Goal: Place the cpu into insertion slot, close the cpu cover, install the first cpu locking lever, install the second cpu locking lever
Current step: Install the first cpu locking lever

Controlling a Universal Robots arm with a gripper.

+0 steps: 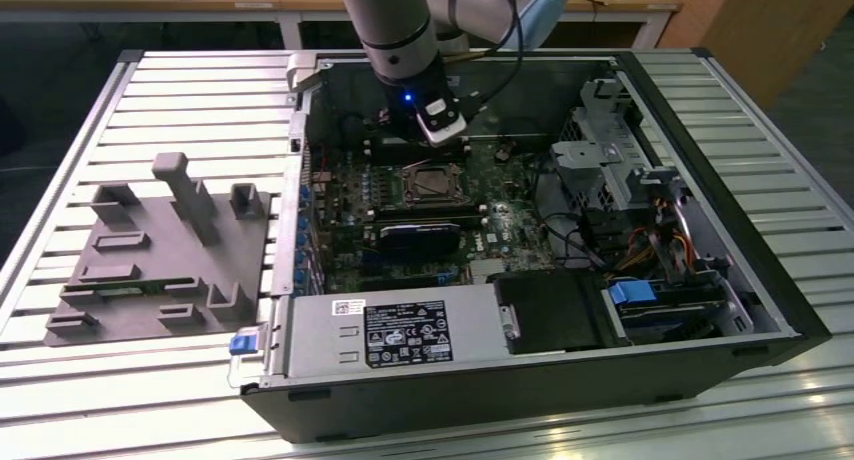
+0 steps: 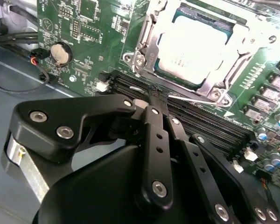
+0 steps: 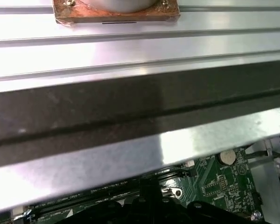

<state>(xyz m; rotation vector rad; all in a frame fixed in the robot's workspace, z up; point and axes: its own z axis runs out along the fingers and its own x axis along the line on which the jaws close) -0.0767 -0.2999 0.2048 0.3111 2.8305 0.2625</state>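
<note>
The cpu [image 2: 196,46], its silvery top bright with glare, lies in the insertion slot [image 1: 400,185] on the green motherboard. The grey cpu cover [image 2: 147,42] lies flat around it. A thin wire locking lever [image 2: 196,99] runs along the socket's side, beside the memory slots. My gripper [image 2: 155,97] is black, and its fingers meet at the tips right at one end of that lever; whether they pinch it I cannot tell. In the exterior view the gripper [image 1: 441,142] hangs inside the open case, just above the socket's far edge.
Long black memory slots [image 2: 210,123] pass under the fingertips, and a coin battery [image 2: 60,53] sits nearby. The case wall [image 3: 130,107] is close to the wrist. A power supply [image 1: 400,335], a drive cage [image 1: 627,170] and a grey fixture [image 1: 160,250] surround the work area.
</note>
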